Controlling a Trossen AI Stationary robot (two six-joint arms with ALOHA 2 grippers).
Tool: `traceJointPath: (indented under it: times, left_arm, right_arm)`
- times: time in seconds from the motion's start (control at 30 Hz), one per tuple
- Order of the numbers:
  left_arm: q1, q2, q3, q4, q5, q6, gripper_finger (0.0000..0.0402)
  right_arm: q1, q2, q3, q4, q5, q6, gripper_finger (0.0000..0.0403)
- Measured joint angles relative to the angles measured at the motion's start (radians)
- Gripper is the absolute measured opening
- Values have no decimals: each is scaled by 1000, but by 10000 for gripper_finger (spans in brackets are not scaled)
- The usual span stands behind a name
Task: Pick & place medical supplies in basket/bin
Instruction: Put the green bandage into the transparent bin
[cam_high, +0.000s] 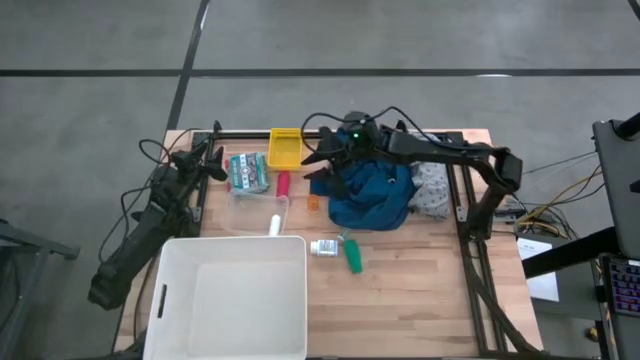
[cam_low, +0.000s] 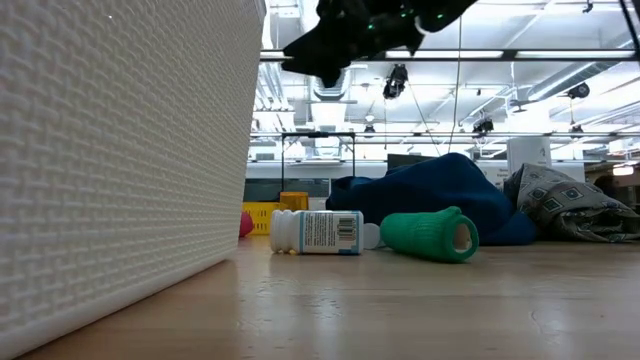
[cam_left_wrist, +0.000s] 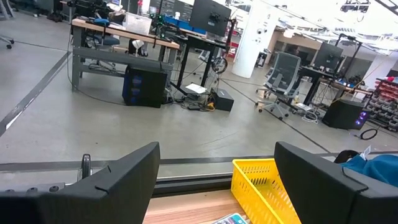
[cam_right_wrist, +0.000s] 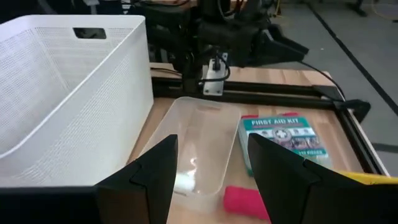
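High view: we find the right claw (cam_high: 322, 160) reaching from the right toward upper centre, above the table (cam_high: 420, 290), its fingers apart and nothing between them. The red tube (cam_high: 283, 184) lies just left and below it, long axis running up-down in the frame; the orange bottle (cam_high: 312, 202) sits just below the claw. The blue garment (cam_high: 372, 195) is heaped right of the claw, the grey cloth (cam_high: 432, 190) beyond it. The white tub (cam_high: 232, 298) fills lower left, nothing in it. A white bottle (cam_high: 324, 247) and green tube (cam_high: 352, 256) lie right of the tub. The left claw (cam_high: 213, 166) waits at upper left, farther from every one of these, so we judge the right arm the nearer for the red tube.

Low view: the tub wall takes the left; the white bottle and green tube lie on their sides at centre, garment and cloth behind. The right claw hangs at top, well clear of the table — height the high view cannot give.

Left wrist view: fingers (cam_left_wrist: 124, 180) spread, empty, a yellow basket (cam_left_wrist: 261, 183) between them farther off.

Right wrist view: the red tube shows at lower centre, a clear tray (cam_right_wrist: 186, 149) beside it, a first aid kit (cam_right_wrist: 283, 140) beyond.
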Motion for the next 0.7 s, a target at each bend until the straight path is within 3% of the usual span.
traceJointPath:
  times: [0.17,0.27,0.43,0.6,0.7]
  left_arm:
    - [0,0,0,0,0,0,322]
    - [0,0,0,0,0,0,322]
    - [0,0,0,0,0,0,322]
    - [0,0,0,0,0,0,322]
    - [0,0,0,0,0,0,322]
  right_arm:
    - [3,-91,-102,1,6,47,192]
    - [20,-146,-160,-1,66,141,191]
    - [86,-228,-246,-3,219,292,191]
    - [169,-307,-349,-8,413,337,192]
    - [222,-356,-402,-7,494,467,192]
